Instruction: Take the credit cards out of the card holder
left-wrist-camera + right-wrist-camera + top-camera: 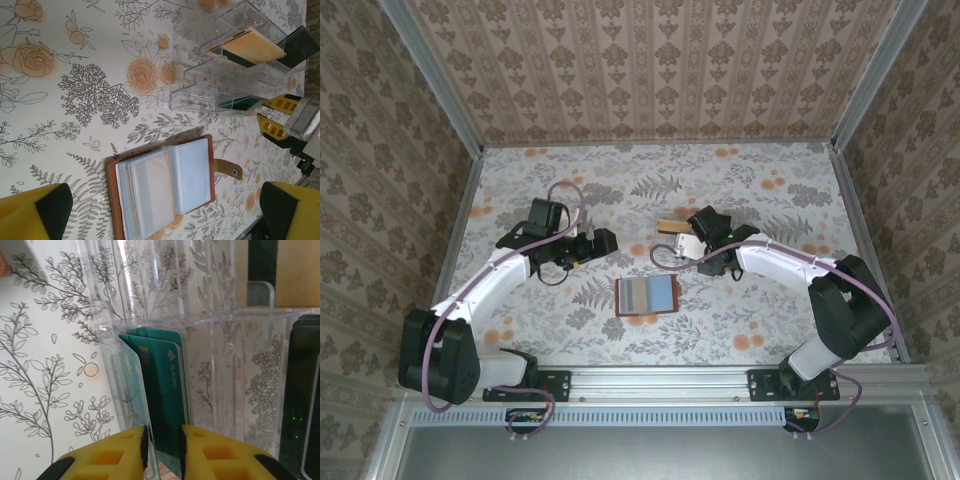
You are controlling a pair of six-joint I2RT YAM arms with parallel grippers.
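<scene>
The brown leather card holder point(647, 296) lies open on the floral table, its pale blue clear sleeves point(150, 192) fanned out; what the sleeves hold is hard to tell. My left gripper point(605, 240) hovers above it, open wide, with its fingers point(35, 212) far apart. Credit cards stand in a clear plastic tray point(195, 97): a tan one point(247, 47), a dark one point(299, 44) and a green one point(162, 385). My right gripper point(162, 452) straddles the green card in its slot, jaws slightly parted with a narrow gap around the card's edge.
The clear tray point(686, 240) stands just behind and to the right of the card holder. Its thin wall point(130, 390) runs beside my right gripper's left finger. Patterned walls close in the table on three sides.
</scene>
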